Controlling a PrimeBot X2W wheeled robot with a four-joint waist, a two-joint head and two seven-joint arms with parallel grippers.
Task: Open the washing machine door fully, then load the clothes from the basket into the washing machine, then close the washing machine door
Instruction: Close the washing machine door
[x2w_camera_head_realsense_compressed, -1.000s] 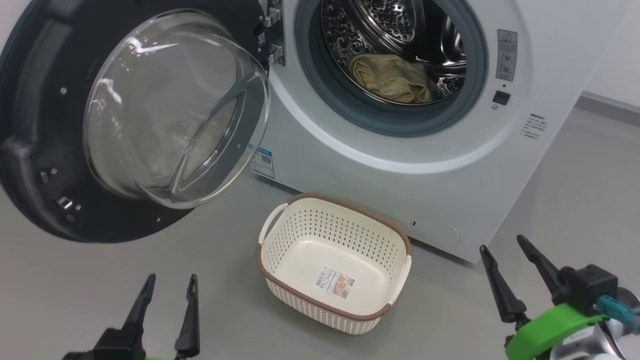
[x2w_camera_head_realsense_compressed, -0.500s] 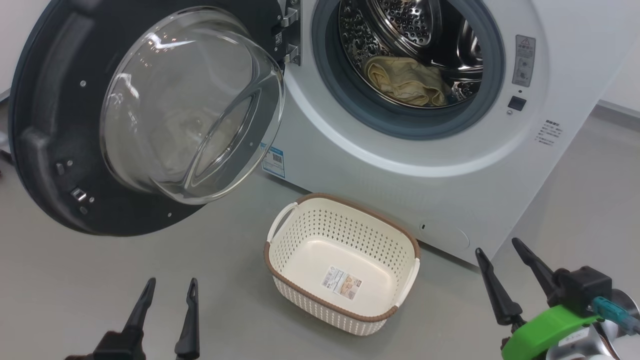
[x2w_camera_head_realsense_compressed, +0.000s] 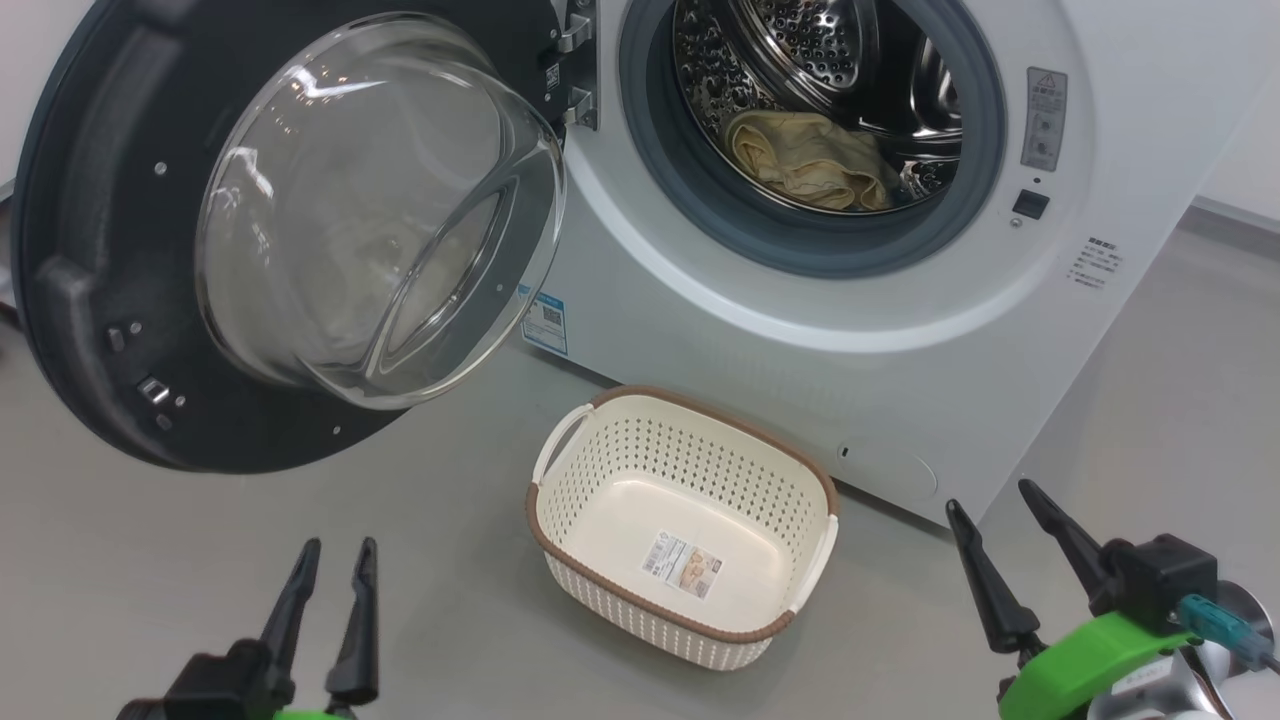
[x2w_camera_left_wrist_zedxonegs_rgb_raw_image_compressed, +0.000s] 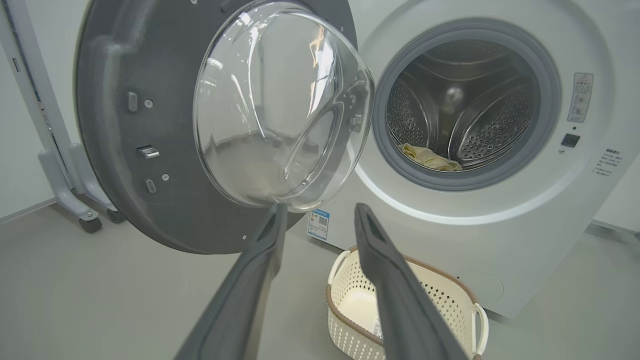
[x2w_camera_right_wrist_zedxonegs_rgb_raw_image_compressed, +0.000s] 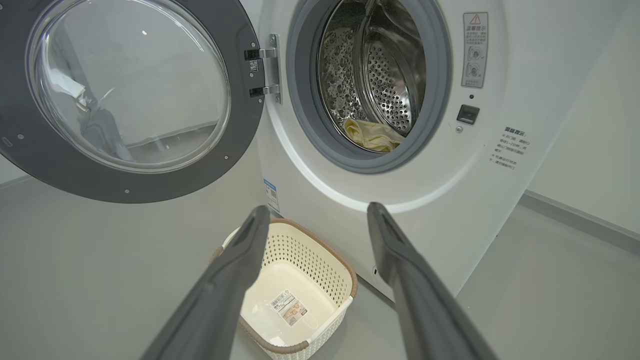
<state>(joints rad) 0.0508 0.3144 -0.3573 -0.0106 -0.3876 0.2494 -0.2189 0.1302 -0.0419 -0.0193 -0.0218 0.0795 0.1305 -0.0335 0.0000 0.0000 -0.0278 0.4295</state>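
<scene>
The washer (x2w_camera_head_realsense_compressed: 800, 330) stands white on the grey floor (x2w_camera_head_realsense_compressed: 150, 580), its front turned toward the robot. The door (x2w_camera_head_realsense_compressed: 80, 220) is swung wide on the hinges at the left of the mouth, its black rim facing outward and its clear glass bowl (x2w_camera_head_realsense_compressed: 380, 210) bulging toward the head camera. Its lower edge hangs above the floor, apart from the basket. The mouth, ringed by a grey gasket (x2w_camera_head_realsense_compressed: 690, 190), stands uncovered and shows the perforated steel drum (x2w_camera_head_realsense_compressed: 820, 40). The basket (x2w_camera_head_realsense_compressed: 690, 402) sits upright on the floor just before the washer, below the mouth and to the right of the door. The clothes (x2w_camera_head_realsense_compressed: 805, 160) lie crumpled in the drum, low at its front, just behind the gasket; they show as cream-yellow folds, and no print can be made out. The right gripper (x2w_camera_head_realsense_compressed: 988, 496) is at the lower right, near the washer's corner, its fingers spread wide and gripping nothing. The left gripper (x2w_camera_head_realsense_compressed: 340, 548) is at the lower left over the floor, its fingers apart by a narrower gap, nothing between them. A label (x2w_camera_head_realsense_compressed: 682, 565) lies on the basket's bottom, and a blue sticker (x2w_camera_head_realsense_compressed: 543, 322) marks the washer's lower left corner.
</scene>
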